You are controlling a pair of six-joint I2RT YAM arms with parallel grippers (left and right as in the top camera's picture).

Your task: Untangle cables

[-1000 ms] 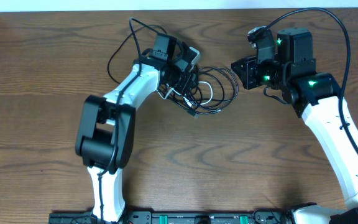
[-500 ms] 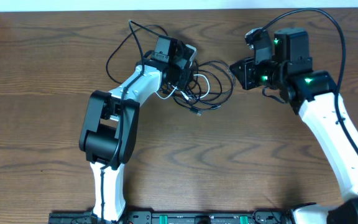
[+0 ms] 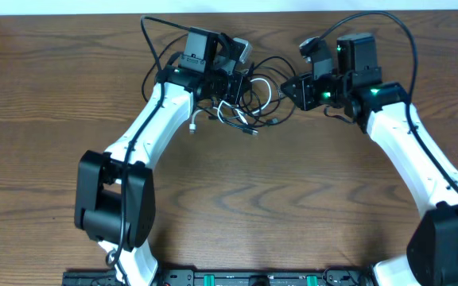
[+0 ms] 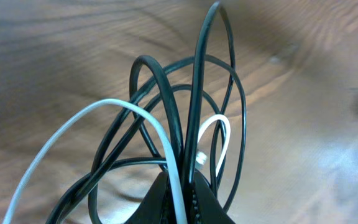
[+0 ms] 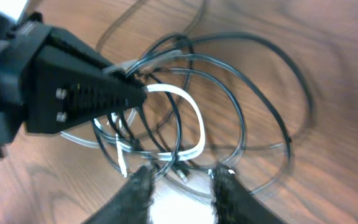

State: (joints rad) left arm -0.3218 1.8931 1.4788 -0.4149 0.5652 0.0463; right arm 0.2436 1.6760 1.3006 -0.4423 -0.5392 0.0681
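Cables [image 3: 254, 105] hang in a loose tangle above the table [image 3: 54, 143], toward its 12 o'clock edge in the overhead view, between my two wrists. The black cord [image 4: 199, 93] makes up most of the bundle. It forms several overlapping loops, and some stand up in my left wrist view. The white cord [image 4: 114, 102] threads through them. One long arc of it rises toward 10 o'clock from my left fingertips, and a smaller white bend shows through the black loops at 1 o'clock. From above, one white end trails out of the bundle toward 8 o'clock and hangs in the air beside my left arm.

My left gripper [image 3: 230, 83] is at 9 o'clock of the tangle and is clamped tight on it, with black and white strands both pinched at its tip. My right gripper [image 5: 182, 183] is at 3 o'clock of the tangle, its two fingers [image 5: 143, 190] parted with a clear gap between them. The nearest strands and a small plug end lie just ahead of that gap. I cannot tell whether either finger touches them.
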